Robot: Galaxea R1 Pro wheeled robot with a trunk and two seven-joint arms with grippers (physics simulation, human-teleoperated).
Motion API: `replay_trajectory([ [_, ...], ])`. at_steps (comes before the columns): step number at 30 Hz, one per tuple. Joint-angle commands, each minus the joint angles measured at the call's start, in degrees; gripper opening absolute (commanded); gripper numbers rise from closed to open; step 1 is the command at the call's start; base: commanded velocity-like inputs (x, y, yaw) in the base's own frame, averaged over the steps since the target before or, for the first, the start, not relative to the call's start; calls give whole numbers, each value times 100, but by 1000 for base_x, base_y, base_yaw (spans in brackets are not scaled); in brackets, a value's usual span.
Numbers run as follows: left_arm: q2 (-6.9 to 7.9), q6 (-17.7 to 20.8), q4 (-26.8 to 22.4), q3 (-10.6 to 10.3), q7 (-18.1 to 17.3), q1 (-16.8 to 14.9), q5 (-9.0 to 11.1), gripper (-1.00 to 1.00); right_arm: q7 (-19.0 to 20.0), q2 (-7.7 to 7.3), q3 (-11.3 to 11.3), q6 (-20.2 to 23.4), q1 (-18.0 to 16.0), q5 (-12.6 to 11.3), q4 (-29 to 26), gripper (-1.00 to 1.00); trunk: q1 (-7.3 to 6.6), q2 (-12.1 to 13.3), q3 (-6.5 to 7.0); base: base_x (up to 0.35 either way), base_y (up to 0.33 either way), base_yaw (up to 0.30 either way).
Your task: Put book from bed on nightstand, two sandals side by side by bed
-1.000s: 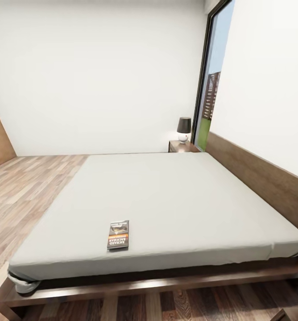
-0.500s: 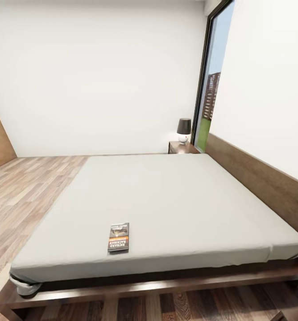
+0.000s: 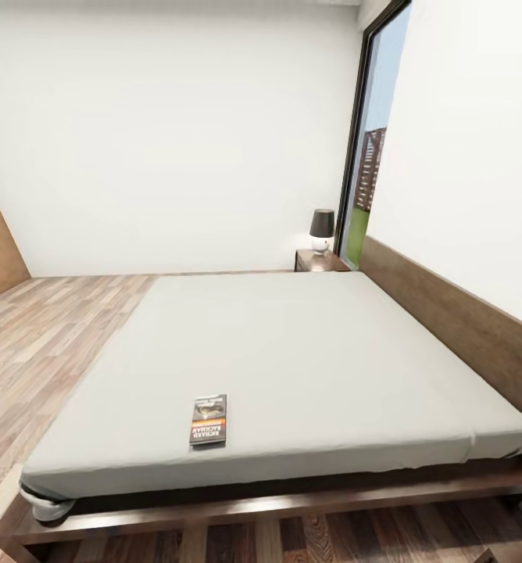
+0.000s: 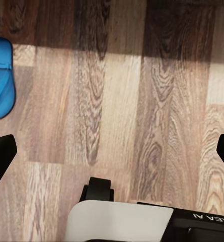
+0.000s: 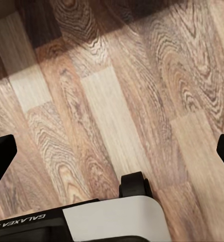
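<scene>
From the head view the bed (image 3: 464, 332) takes up most of the room, its pale mattress bare apart from the book (image 3: 208, 420), which lies flat by the near side edge, cover up, its orange band across the middle. At the far corner by the headboard stands a nightstand (image 3: 317, 261) with a small dark-shaded lamp (image 3: 321, 228) on top, just beside the tall window (image 3: 368, 156); the wood-plank floor (image 3: 42, 344) runs along the bed's open side. The wrist views show what the head view does not. The left wrist view looks straight down at the planks, and the left gripper (image 4: 112, 154) has its two dark fingertips (image 4: 1, 159) set far apart at opposite edges of the picture, with nothing between them but floor. One blue sandal (image 4: 1, 78) lies flat on the boards beyond that fingertip and off to its outer side, partly cut by the frame edge and well clear of the claw. The right wrist view also points down at bare planks; the right gripper (image 5: 112, 156) is likewise spread wide, its fingertips (image 5: 1, 156) at the picture's edges, holding nothing. Both arms hang low with the claws aimed at the floor, a piece of the robot's white body beneath each.
</scene>
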Motion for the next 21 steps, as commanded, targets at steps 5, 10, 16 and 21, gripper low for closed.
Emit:
replay_trajectory([
  [5, 1, -21, 8, 48, 6, -5, -60, 100, 31, -1, -44, -10, -4, -17, 6, 100, -111, 199, 85, 0, 0, 0],
  [10, 1, -23, 8, 48, 6, -5, -60, 100, 31, -1, -48, -10, -4, -19, 1, 100, -221, 399, 174, 0, 0, 0],
  [16, 1, -22, 8, 48, 6, -5, -60, 100, 31, -1, -53, -10, -4, -25, -2, 100, -352, 640, 282, 0, 0, 1],
  [21, 1, -22, 8, 48, 6, -5, -60, 100, 31, -1, -53, -10, -4, -26, -2, 100, -462, 841, 372, 0, 0, 133],
])
